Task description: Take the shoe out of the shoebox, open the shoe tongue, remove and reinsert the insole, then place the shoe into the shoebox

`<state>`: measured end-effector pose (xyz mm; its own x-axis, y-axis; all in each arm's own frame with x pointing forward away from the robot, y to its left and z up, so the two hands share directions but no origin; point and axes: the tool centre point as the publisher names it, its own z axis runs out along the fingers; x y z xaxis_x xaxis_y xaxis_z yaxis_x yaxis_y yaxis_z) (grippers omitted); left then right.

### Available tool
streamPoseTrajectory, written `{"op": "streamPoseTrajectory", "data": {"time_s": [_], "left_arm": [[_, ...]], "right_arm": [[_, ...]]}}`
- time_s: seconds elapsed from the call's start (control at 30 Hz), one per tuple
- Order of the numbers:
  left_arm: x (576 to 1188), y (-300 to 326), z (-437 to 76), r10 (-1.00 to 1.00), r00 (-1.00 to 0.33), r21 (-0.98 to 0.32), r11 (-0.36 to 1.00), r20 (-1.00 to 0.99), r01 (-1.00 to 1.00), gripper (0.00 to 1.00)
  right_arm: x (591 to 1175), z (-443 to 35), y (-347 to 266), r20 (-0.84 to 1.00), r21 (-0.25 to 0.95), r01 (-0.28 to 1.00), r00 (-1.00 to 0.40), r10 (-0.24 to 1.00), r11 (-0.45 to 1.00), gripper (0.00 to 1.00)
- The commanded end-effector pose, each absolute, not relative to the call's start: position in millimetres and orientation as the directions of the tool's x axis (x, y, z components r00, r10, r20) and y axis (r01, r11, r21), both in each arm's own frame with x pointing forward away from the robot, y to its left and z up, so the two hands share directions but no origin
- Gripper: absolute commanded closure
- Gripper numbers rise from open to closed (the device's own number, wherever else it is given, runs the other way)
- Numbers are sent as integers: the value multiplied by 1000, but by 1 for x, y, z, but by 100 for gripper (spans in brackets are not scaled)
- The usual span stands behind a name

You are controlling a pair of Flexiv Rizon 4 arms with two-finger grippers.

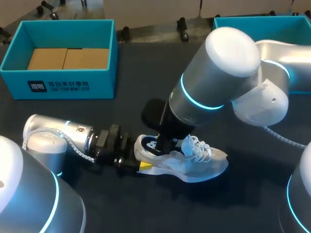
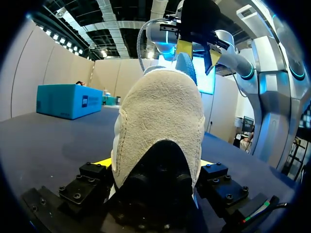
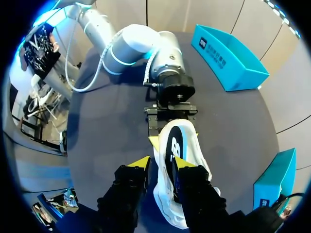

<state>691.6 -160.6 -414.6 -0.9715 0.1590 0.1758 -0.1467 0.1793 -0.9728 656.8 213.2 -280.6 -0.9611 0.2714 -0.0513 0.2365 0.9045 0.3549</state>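
Shoe: one white shoe (image 1: pixel 194 162) sits sole-down on the dark table (image 1: pixel 146 208), outside any box, its laces (image 1: pixel 197 145) loose on top.
Left gripper: the left gripper (image 1: pixel 141 162) is at the shoe's heel, clamped on it. In the left wrist view a yellow tip presses the heel from each side.
Right gripper: the right gripper (image 3: pixel 161 164) hangs straight above the shoe's opening, just behind the laces, with the collar's side wall beneath it. It is not gripping anything yet.
Arms at the shoe: the left arm lies low along the table, coming in at the heel end. The right arm comes down over the shoe's middle and hides part of the opening in the head view.
Shoebox: a teal shoebox (image 1: pixel 73 85) stands well apart from the shoe, beyond its heel end on the far side. It is open at the top, with brown cardboard (image 1: pixel 68 58) on its floor.
Second box: a second teal box (image 1: pixel 262 19) stands well apart from the shoe, beyond its toe end on the far side, partly hidden by the right arm.
Open room: bare table lies past the shoe's toe, along its near side, and between the shoe and the shoebox.
Count: one shoe, two teal boxes, two grippers.
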Motion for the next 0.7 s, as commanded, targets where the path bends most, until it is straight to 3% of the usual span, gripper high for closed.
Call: {"op": "streamPoseTrajectory", "data": {"time_s": [0.03,0.43,0.7], "left_arm": [[692,-161,-416,158,-972,-973,180,176,-147,100],[692,-161,-416,158,-972,-973,180,176,-147,100],[692,-161,-416,158,-972,-973,180,176,-147,100]], "right_arm": [[657,-268,204,-58,347,242,-959,278,906,71],[675,-270,197,-34,350,227,-966,255,909,73],[678,-272,199,-13,350,203,-975,222,914,67]]}}
